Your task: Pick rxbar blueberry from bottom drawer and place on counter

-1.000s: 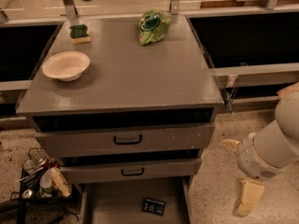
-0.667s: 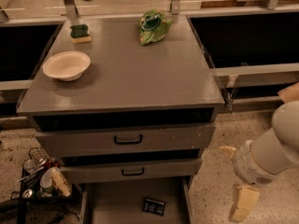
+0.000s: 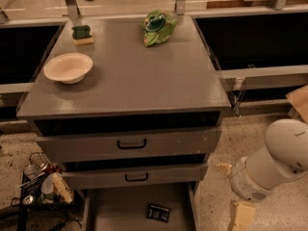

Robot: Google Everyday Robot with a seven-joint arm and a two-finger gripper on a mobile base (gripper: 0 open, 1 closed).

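The table (image 3: 144,81), a grey cabinet top with a thick front edge, occupies the centre of the scene. Below its front edge sit two shallow grey drawers (image 3: 86,146), each with a black handle; both stand slightly ajar, with a dark gap above each front.

The bottom drawer (image 3: 115,208) stands open toward the near side, with its flat grey floor exposed.

The robot arm (image 3: 274,160), white and rounded, is at the near right, over the speckled floor and well apart from the cabinet. The end effector (image 3: 242,216) hangs from it at the near right edge of the scene, to the right of the bottom drawer and outside it. It is released. It carries nothing visible.

A wire rack of mixed clutter (image 3: 41,182) stands on the floor at the near left, beside the cabinet.

On the table:
- A pale bowl (image 3: 68,67) rests upright at the left.
- A green chip bag (image 3: 158,27) lies at the far side, right of centre.
- A green-and-yellow sponge (image 3: 82,34) lies at the far left corner.

The rxbar blueberry (image 3: 158,212), dark-wrapped, lies flat on the floor of the bottom drawer, right of centre, apart from the end effector.
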